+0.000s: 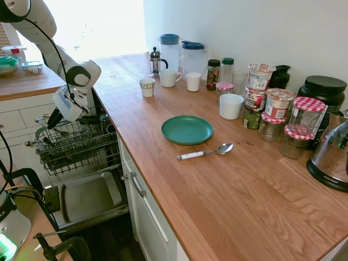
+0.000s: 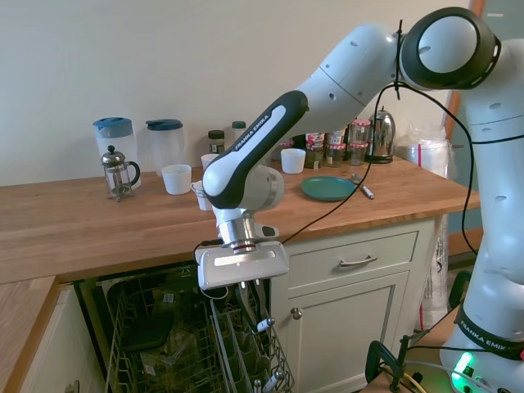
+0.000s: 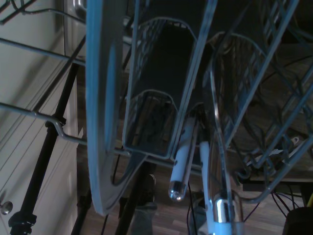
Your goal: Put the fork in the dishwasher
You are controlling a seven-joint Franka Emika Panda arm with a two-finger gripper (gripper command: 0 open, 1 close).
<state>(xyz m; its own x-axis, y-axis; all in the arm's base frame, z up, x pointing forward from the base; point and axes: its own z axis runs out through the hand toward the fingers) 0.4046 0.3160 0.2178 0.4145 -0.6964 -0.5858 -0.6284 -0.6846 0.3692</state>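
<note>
The jaws [image 2: 250,301] point down into the dark wire rack [image 1: 76,147] of the dishwasher [image 1: 81,179], whose grey door panel [image 1: 87,198] lies dropped open beneath them; they are nearly together, though rack wires cross them in both outside views. Just below the jaws, in the wrist view, two white-handled pieces of cutlery [image 3: 183,161] stand among the mesh pockets of the cutlery basket [image 3: 156,98], and the fork itself cannot be made out in any view. Well away from the jaws, on the wooden tabletop [image 1: 234,185], a white-handled spoon [image 1: 204,153] lies just beside a green plate [image 1: 186,129].
</note>
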